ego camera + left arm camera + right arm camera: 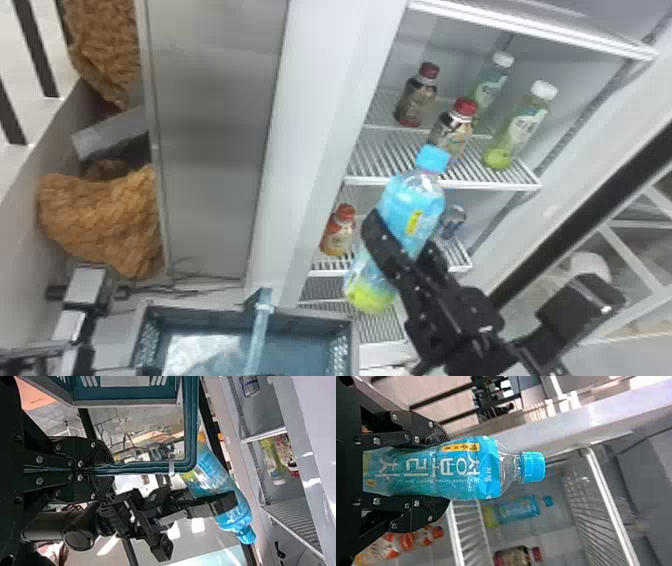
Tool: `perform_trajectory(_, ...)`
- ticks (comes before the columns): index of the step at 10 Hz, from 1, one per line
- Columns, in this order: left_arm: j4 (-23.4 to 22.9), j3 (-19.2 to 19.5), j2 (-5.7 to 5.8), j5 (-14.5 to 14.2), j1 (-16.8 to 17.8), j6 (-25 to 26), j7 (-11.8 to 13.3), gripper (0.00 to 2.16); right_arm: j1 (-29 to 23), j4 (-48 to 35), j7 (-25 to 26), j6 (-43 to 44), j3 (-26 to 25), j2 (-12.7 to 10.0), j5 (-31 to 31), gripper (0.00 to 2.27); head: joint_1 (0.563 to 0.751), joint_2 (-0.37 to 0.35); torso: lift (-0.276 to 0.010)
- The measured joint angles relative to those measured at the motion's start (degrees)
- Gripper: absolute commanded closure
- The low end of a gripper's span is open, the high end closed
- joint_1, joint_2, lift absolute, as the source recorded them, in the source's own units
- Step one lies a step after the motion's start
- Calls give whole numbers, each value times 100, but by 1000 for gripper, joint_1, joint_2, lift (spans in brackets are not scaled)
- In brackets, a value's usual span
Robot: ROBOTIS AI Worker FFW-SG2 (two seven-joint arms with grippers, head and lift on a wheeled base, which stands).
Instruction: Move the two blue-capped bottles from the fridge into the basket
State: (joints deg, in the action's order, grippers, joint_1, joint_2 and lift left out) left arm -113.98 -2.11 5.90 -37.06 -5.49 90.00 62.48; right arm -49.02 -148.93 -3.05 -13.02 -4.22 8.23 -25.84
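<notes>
The fridge [300,150] is standing through the centre and upper right of the head view; a careless swing could be knocking its red-capped bottle [452,130] over. At lower left, the basket [300,325] is hanging by its handle [259,320] from the left gripper [113,470], so a bump could be setting it swaying. The handle is crossing the opening and could be catching the load. The right gripper [449,469] is clasping one blue-capped bottle [410,200], tilted, right of centre; smooth plastic could be slipping. The bottom edge is cutting off the basket's near side. The second blue-capped bottle [520,508] is standing deeper, partly blurred beyond the held one.
</notes>
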Motion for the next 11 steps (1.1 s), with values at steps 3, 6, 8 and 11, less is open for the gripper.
perform_trajectory(3, 0, 4, -9, -200, 1, 0, -79, 1205, -163, -2, -355, -462, -13, 12, -256, 1282, 695, -350, -76)
perform_trajectory(6, 0, 24, -17, -326, -26, 0, -131, 1207, -232, 9, -769, -942, -70, 12, -376, 1280, 695, -350, -76)
perform_trajectory(8, 0, 24, -19, -366, -29, 0, -131, 1205, -282, 9, -1159, -1385, -150, 20, -417, 1280, 695, -342, -76)
perform_trajectory(11, 0, 62, -19, -409, -44, 0, -131, 1205, -314, 22, -1557, -1949, -286, 21, -394, 1004, 695, -332, -76)
